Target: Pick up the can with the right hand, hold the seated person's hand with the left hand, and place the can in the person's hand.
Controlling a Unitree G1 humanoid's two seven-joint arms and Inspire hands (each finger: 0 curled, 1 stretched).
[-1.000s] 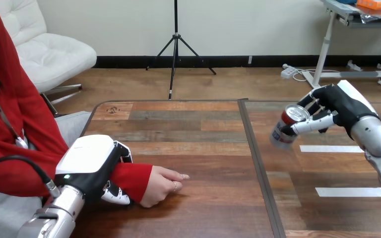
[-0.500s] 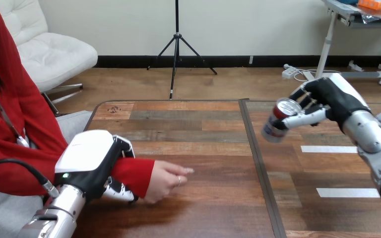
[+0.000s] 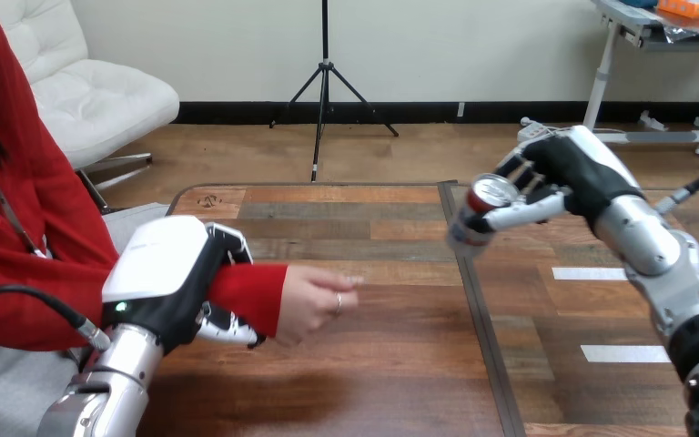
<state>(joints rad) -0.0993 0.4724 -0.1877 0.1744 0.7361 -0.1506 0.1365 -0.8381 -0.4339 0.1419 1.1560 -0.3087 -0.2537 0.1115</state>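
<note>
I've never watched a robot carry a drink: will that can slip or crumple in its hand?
Probably stiff enough: the can looks undented with the right hand curled round it. Its smooth metal may be slippery, and it is tilted, so it might slide. Laid on its side, it would likely roll.

From the robot's head we look forward and down across the wooden table [image 3: 373, 382], near enough that the left arm [image 3: 100, 391] enters bottom-left, the right arm [image 3: 683, 282] at right. The person [image 3: 18, 228] sits close at our left.
</note>
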